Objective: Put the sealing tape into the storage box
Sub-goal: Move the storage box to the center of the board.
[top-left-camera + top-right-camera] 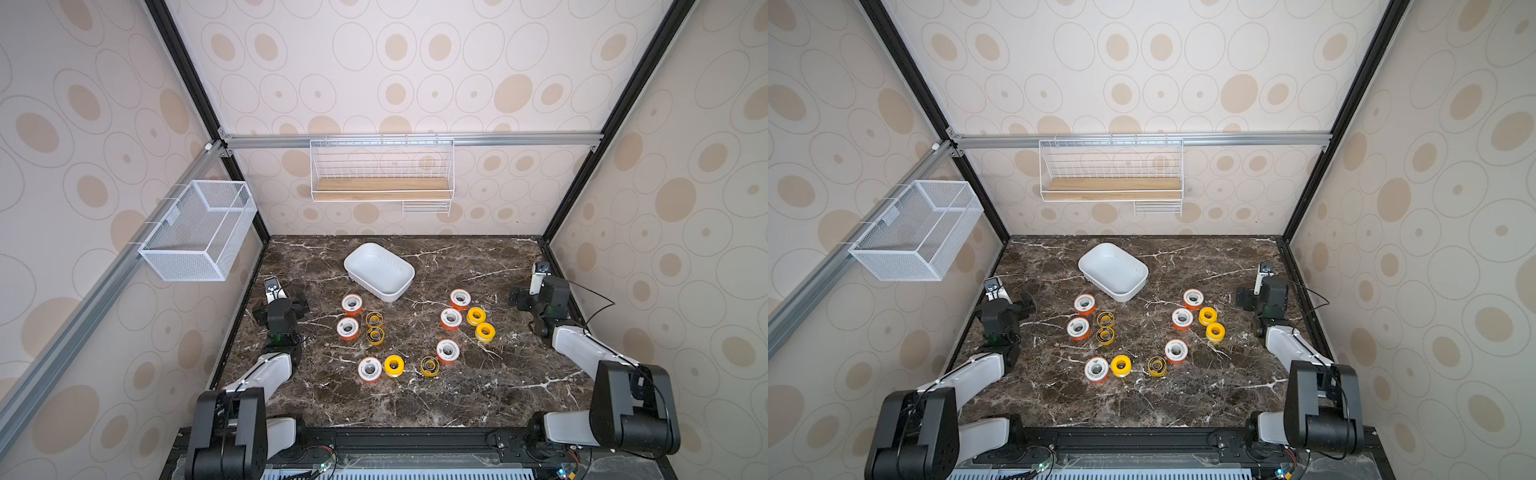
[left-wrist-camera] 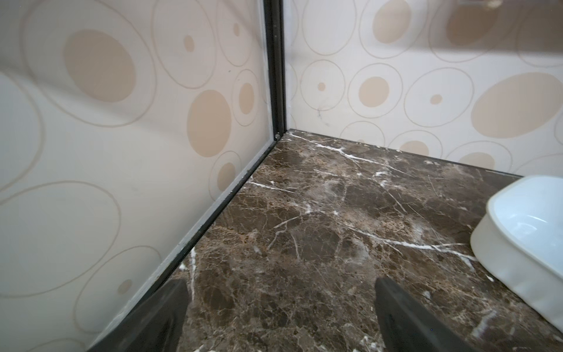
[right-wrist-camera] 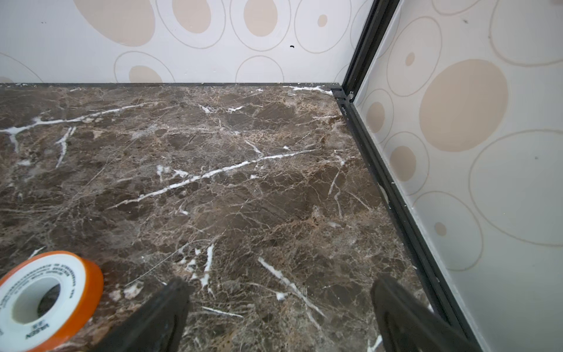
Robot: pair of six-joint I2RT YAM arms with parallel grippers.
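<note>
Beside the small round orange and yellow tape spools (image 1: 352, 304), the left end effector (image 2: 280, 292) and right end effector (image 3: 280, 289) were seen released and empty; close-set neighbours could be knocked aside by wide-spread jaws.

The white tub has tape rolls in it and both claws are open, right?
Not quite. The white tub is empty, as both top views show; the tape rolls all lie on the table. The left claw and right claw are open, yes.

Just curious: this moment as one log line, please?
left gripper open | right gripper open | sealing tape on table | storage box empty
</note>
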